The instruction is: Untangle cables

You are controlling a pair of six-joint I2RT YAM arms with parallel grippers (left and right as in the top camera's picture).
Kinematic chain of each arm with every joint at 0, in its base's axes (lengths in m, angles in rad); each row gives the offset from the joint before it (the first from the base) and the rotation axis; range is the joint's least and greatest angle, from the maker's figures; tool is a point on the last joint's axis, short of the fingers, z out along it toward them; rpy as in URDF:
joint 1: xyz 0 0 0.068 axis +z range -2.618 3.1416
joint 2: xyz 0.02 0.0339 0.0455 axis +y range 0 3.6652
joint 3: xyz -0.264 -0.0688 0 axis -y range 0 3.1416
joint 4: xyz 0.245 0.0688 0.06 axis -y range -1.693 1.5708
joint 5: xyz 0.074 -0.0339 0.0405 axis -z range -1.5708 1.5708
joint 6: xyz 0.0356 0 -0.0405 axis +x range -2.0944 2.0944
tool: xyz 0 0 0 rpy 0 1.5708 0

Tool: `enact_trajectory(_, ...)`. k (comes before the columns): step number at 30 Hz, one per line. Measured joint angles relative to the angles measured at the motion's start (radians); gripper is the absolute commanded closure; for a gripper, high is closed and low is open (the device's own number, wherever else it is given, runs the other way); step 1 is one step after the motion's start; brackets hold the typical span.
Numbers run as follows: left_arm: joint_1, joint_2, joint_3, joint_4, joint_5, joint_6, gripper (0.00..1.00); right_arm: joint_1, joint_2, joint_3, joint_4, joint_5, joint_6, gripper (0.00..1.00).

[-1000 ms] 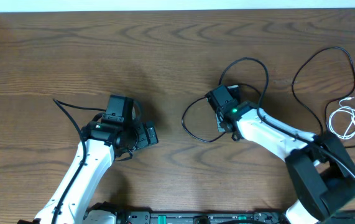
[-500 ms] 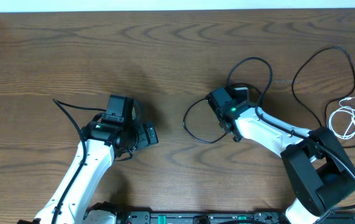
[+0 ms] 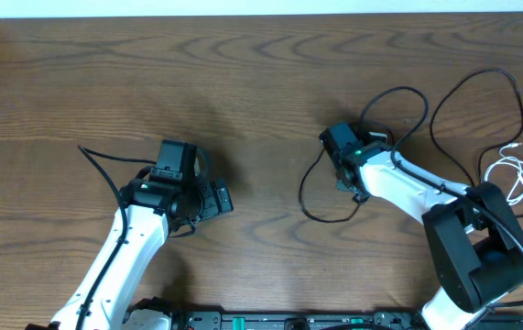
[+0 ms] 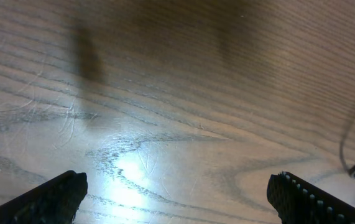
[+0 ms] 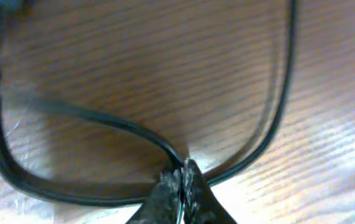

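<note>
Black cable (image 5: 121,126) pinched in closed right gripper (image 5: 182,173); left gripper (image 4: 177,185) wide open, empty

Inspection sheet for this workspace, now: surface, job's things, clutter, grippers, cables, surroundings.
Surface: wooden table, bare grain, some glare.
Job's things: black cable in loose loops right of centre; white cable coiled near the right edge, apart from the gripper.
Clutter: nothing seen.
Grippers: left gripper open, empty, over bare wood; right gripper shut on the black cable.
Cables: arm wire beside the left arm.
Surroundings: white strip beyond the far edge.
</note>
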Motion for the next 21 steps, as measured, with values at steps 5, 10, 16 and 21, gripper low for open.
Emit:
enact_trajectory(5,0.0,0.0,0.0,0.0,0.0,0.0,0.02,-0.048,-0.009,0.014,0.021,-0.161,-0.134,0.99)
enact_trajectory(10,0.0,0.0,0.0,0.0,0.0,0.0,0.02,-0.066,-0.014,0.023,0.029,-0.402,-0.327,0.99)
enact_trajectory(16,0.0,0.0,0.0,0.0,0.0,0.0,0.02,0.003,-0.013,0.023,0.029,-0.519,-0.425,0.99)
enact_trajectory(21,0.0,0.0,0.0,0.0,0.0,0.0,0.02,0.097,-0.009,0.029,0.02,-0.544,-0.482,0.99)
